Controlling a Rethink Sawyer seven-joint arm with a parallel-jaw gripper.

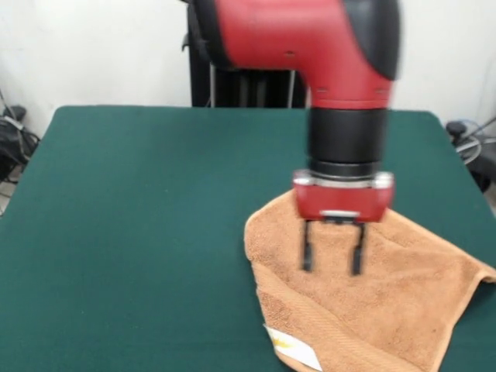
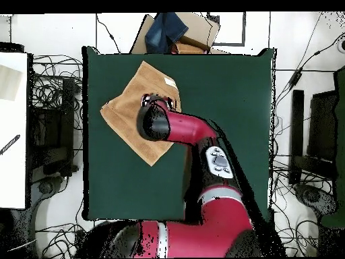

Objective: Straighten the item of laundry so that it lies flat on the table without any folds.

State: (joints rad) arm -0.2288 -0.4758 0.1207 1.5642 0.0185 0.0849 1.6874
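Claw [image 1: 333, 256] status: I read both prongs spread and empty, hanging over the towel [image 1: 364, 302] near its upper left edge in the front view. Moving right, the towel lies askew on the green surface [image 1: 139, 232], toward the right near corner, tag [image 1: 292, 347] at its near edge. I judge flattening incomplete: creases and a doubled-over right corner remain.

My arm [image 1: 310, 39] is red with black sections, and my hand [image 1: 332, 256] has a red body with black fingers. The towel [image 1: 387, 302] is orange-tan terry with a small white-and-yellow tag [image 1: 292, 349]. The tabletop [image 1: 132, 225] is dark green.
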